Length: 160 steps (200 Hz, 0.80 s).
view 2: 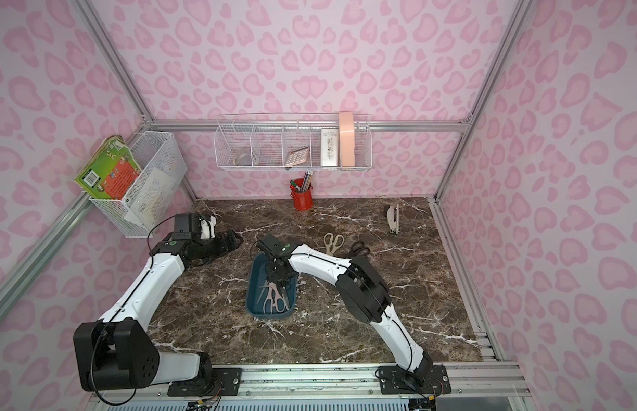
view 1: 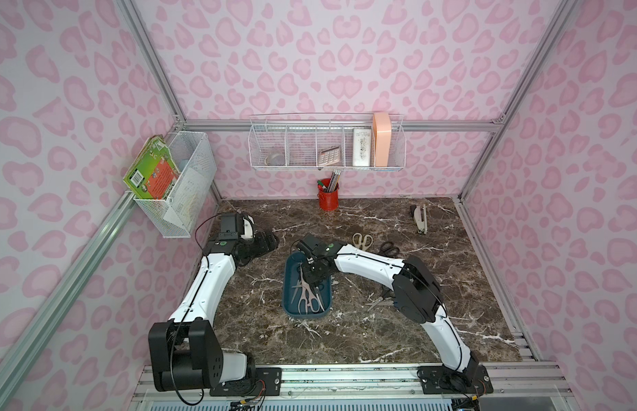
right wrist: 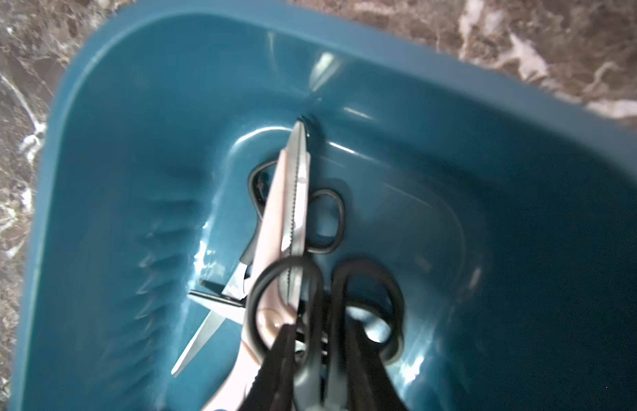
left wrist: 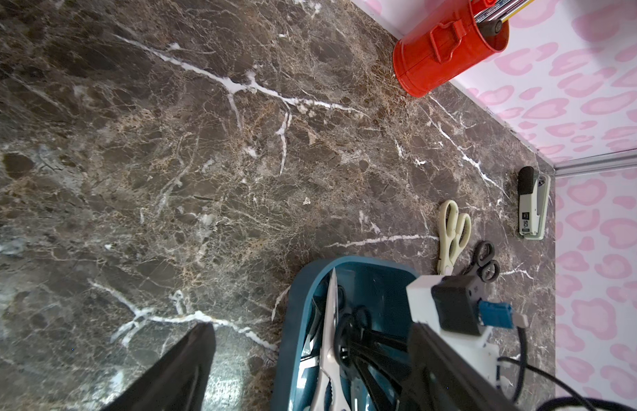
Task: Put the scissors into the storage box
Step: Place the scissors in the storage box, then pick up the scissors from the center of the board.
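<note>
Step in hand, we judge: drop-off. Right tool (view 1: 312,275) hangs low inside the box (view 1: 285,295), centre of both top views, w/ a black pair (right wrist: 397,306) at its tips, loops pointing down at the box floor. The wrist view is blurred there, but we can tell that the fingers pinch the blades. Left tool (view 1: 265,242) sits upper left of the box, spread, nothing in it.

To do it well: let go low, so steel doesn't clatter on hard glossy plastic. Lay the pair along the long axis, beside the pink pair (right wrist: 274,227), not across it. Then lift straight up, since a loop could snag a finger.

Not yet boxed, on the marble-look table (view 1: 345,338): cream pair (view 1: 362,241), second black pair (view 1: 389,247) just beside it, another pair (view 1: 375,304) half hidden by the right arm. Box: smooth, shallow, rounded corners. Blades: thin, slick; the pink pair's are serrated.
</note>
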Available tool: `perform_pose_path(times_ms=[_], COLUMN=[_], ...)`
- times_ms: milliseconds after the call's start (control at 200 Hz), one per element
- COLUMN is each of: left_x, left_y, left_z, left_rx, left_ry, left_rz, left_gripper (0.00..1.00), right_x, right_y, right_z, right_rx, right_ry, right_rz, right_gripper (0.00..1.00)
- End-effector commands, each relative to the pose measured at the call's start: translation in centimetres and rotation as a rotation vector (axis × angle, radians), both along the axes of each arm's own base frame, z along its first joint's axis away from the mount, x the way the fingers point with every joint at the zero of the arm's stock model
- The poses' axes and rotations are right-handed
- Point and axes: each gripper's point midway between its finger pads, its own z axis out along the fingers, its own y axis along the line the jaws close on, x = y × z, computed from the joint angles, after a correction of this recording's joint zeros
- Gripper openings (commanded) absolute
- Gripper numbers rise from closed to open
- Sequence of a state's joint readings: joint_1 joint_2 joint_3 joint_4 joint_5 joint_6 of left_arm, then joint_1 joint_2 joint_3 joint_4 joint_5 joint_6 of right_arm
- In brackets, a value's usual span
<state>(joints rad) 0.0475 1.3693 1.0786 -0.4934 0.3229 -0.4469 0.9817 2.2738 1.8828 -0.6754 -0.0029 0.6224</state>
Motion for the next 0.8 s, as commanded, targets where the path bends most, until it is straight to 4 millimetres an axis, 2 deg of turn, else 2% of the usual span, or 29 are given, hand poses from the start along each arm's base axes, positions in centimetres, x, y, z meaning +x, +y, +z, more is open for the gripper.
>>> perform_pose_path(times_ms=[0,60,190,305,430,535,665,795], left_x=[0.1,0.1,0.2,0.1,0.1,0.1,0.2,0.3], left_y=[-0.1,-0.1,-0.2,-0.5,-1.3,-2.5,-4.8,-7.7], left_z=[0.3,0.2,0.1,0.1,0.2,0.0,0.0,0.4], left_rx=[-0.006,-0.01,-0.014,-0.023,-0.061,-0.096,-0.124,-0.121], left_ry=[-0.013,-0.01,-0.008,-0.01,-0.018,-0.016,-0.007,0.002], left_rz=[-0.001,-0.001,-0.006,-0.017,-0.039,-0.069,-0.12,-0.189], left_gripper=[0.9,0.9,0.9,0.9,0.9,0.89,0.89,0.89], right_x=[0.7,0.9,1.3,2.0,3.4,4.7,6.6,8.6], right_y=[0.5,0.7,0.5,-1.1,-4.7,-8.8,-14.2,-18.3], right_z=[1.7,2.6,5.0,7.4,8.9,9.2,8.1,6.8], right_rx=[0.035,0.051,0.078,0.101,0.115,0.109,0.074,0.036], right_ry=[-0.048,-0.061,-0.105,-0.144,-0.158,-0.169,-0.161,-0.162], right_rz=[-0.001,0.001,-0.004,-0.025,-0.086,-0.152,-0.247,-0.311], right_gripper=[0.41,0.45,0.45,0.44,0.44,0.44,0.43,0.41])
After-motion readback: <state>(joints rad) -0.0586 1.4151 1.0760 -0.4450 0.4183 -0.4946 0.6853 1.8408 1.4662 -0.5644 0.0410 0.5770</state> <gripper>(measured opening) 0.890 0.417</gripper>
